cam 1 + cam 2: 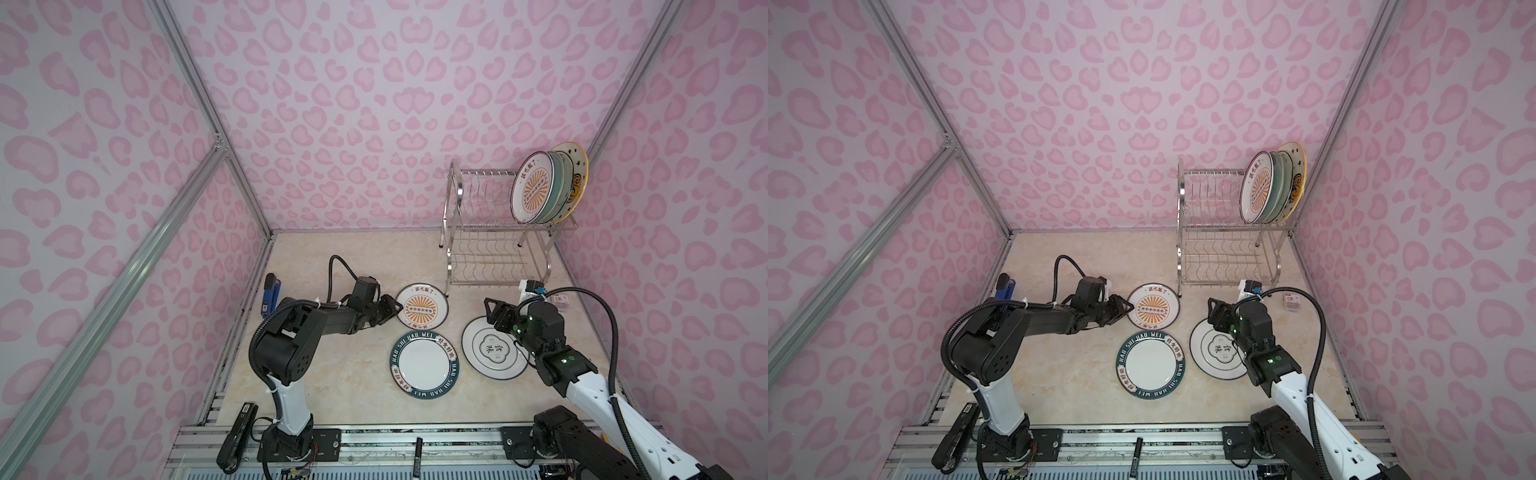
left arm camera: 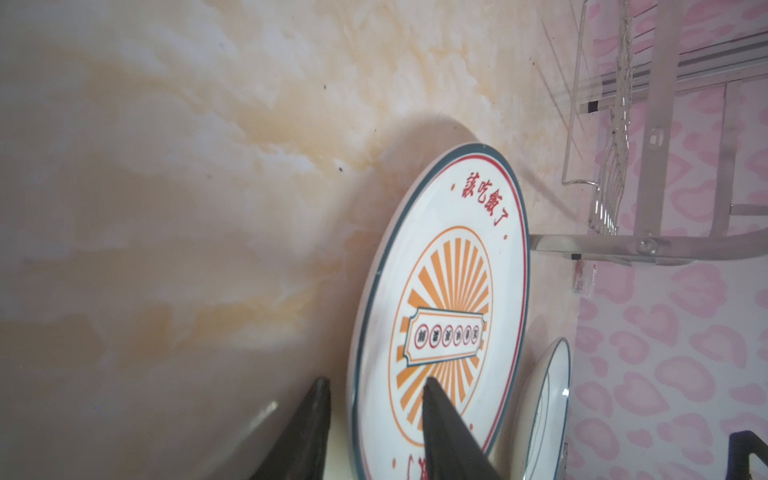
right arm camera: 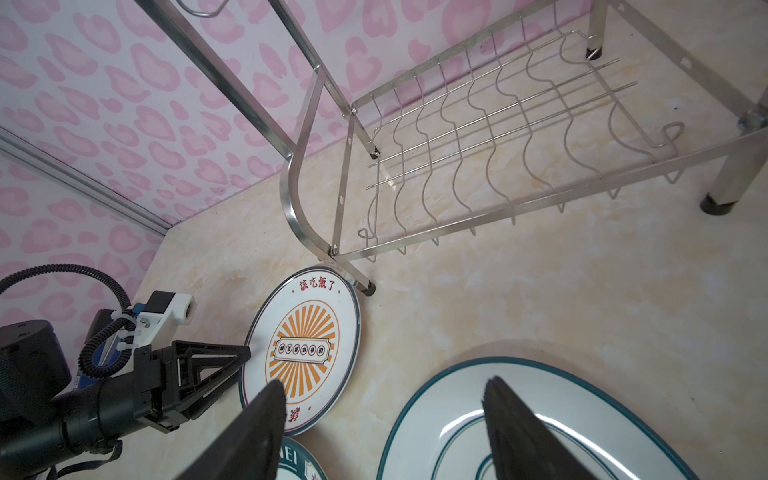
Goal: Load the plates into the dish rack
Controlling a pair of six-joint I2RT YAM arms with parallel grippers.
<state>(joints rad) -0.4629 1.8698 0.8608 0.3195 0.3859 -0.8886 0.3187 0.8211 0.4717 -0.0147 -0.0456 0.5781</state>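
Note:
An orange sunburst plate lies on the table in front of the dish rack. My left gripper is at its left edge, open. One finger lies over the plate's face and the other outside the rim, with a gap showing. A dark-teal lettered plate and a white plate with a centre emblem lie nearer. My right gripper hovers open and empty above the white plate's far rim. Several plates stand at the right end of the rack's upper tier.
The rack's lower tier holds nothing. A blue tool lies by the left wall and a small packet by the right wall. A black marker and a black device lie on the front rail. Pink walls close three sides.

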